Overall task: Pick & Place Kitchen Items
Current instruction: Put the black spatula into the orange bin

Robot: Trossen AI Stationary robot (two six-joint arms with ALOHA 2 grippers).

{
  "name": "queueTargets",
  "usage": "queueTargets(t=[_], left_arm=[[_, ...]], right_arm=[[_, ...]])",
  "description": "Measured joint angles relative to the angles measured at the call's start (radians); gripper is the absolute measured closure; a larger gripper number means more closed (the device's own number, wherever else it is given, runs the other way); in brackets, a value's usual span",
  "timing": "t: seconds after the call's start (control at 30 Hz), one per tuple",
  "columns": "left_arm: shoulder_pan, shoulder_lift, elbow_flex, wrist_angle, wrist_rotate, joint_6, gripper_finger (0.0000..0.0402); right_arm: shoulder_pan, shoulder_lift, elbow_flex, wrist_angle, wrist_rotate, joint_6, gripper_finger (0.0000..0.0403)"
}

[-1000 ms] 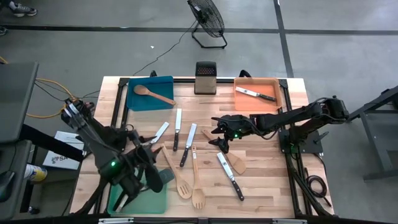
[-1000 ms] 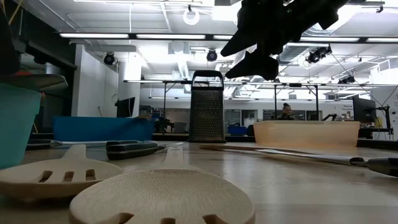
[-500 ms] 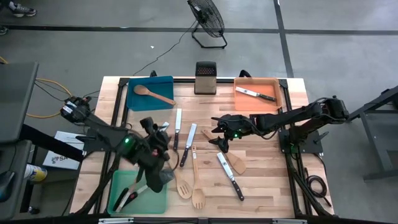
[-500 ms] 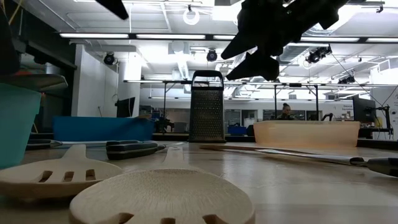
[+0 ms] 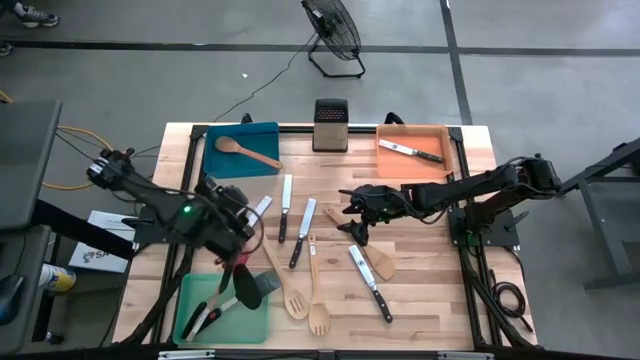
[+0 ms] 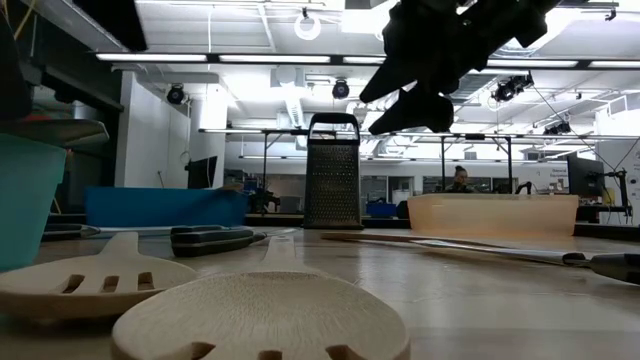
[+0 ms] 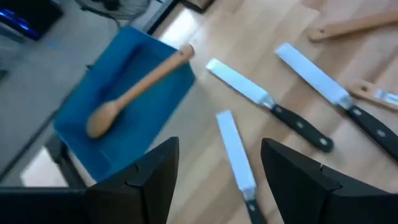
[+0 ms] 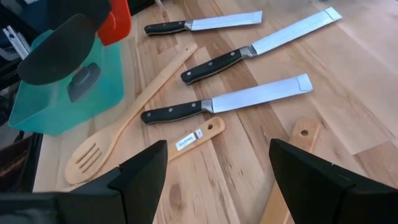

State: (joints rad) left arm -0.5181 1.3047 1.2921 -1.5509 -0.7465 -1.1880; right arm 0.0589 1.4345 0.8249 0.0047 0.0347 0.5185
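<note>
Three black-handled knives (image 5: 285, 207) (image 5: 302, 230) (image 5: 258, 212) lie flat on the table's middle. My left gripper (image 5: 243, 222) hovers open above the leftmost one (image 7: 235, 155) and holds nothing. The blue tray (image 5: 240, 150) holds a wooden spoon (image 7: 137, 87). Red and black spatulas (image 5: 215, 312) lie in the green tray (image 5: 190, 318). A black spatula (image 5: 255, 287) rests over that tray's right rim. My right gripper (image 5: 350, 208) hangs open over a wooden spatula (image 5: 372, 258). Its wrist view shows the knives (image 8: 227, 102) and a slotted wooden spoon (image 8: 118, 140) beyond its fingers.
A metal grater (image 5: 330, 125) stands at the far edge, between the blue tray and the orange tray (image 5: 440, 165), which holds a knife (image 5: 411, 151). Another knife (image 5: 370, 282), a wooden fork (image 5: 317, 300) and a slotted spoon (image 5: 287, 285) lie toward the near edge.
My left gripper has swung from above the green tray toward the far edge, to over the leftmost knife. It has turned as it went and stayed open. The spatulas stay in the green tray.
</note>
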Motion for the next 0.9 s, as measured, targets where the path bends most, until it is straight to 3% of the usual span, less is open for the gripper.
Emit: queueTargets(t=[0.27,0.43,0.57,0.9], left_arm=[[-0.015,-0.085,-0.213,-0.013,0.070,-0.392,0.0179],[0.043,-0.123,-0.291,0.000,0.131,-0.474,0.0179],[0.145,-0.127,-0.319,0.090,0.204,-0.356,0.0179],[0.465,-0.101,-0.320,0.393,0.364,0.105,0.0179]], right_arm=[[0.000,0.000,0.000,0.011,0.019,0.052,0.0128],[-0.003,0.000,0.000,0.017,0.024,0.065,0.0128],[-0.003,0.000,0.000,0.037,0.061,0.065,0.0128],[-0.003,0.000,0.000,0.039,0.151,0.053,0.0128]])
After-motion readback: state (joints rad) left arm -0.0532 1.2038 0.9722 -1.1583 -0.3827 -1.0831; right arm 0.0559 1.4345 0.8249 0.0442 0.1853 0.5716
